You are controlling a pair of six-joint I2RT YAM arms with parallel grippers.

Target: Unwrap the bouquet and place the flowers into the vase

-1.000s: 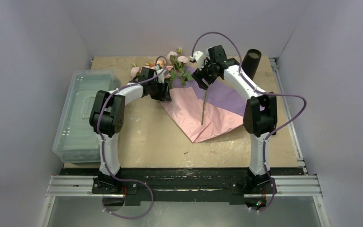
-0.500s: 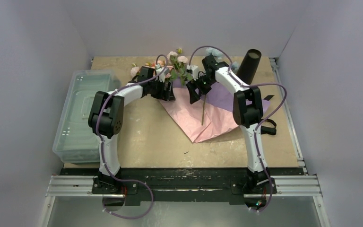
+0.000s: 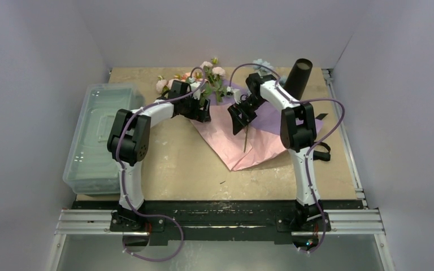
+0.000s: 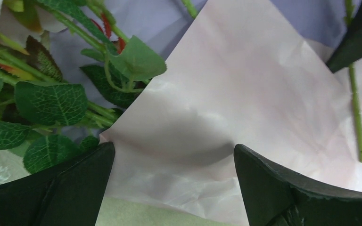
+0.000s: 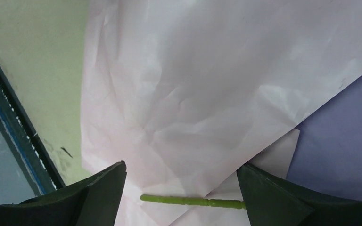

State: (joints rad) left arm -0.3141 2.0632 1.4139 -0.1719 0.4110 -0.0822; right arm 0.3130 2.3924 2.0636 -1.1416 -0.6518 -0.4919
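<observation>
The bouquet lies unwrapped: pink paper (image 3: 234, 148) and lilac paper (image 3: 271, 116) are spread flat on the table. The flowers (image 3: 203, 76) lie in a bunch at the paper's far edge, with leaves (image 4: 52, 101) in the left wrist view. One green stem (image 3: 245, 139) lies apart on the pink paper. My left gripper (image 3: 201, 113) (image 4: 174, 155) is open over the paper's left corner with nothing in it. My right gripper (image 3: 238, 121) (image 5: 181, 169) is open, low over the paper, and the stem's end (image 5: 193, 201) lies between its jaws. The black vase (image 3: 299, 79) stands at the back right.
A clear lidded bin (image 3: 99, 135) fills the table's left side. A black ribbon (image 3: 320, 151) lies by the right arm at the paper's right edge. A pale blue bloom (image 3: 260, 63) lies next to the vase. The rail (image 5: 9, 141) runs along the near edge.
My left gripper has opened wide at the paper's left corner. My right arm has swung down and nearer, over the lone stem, which now lies flat on the paper.
</observation>
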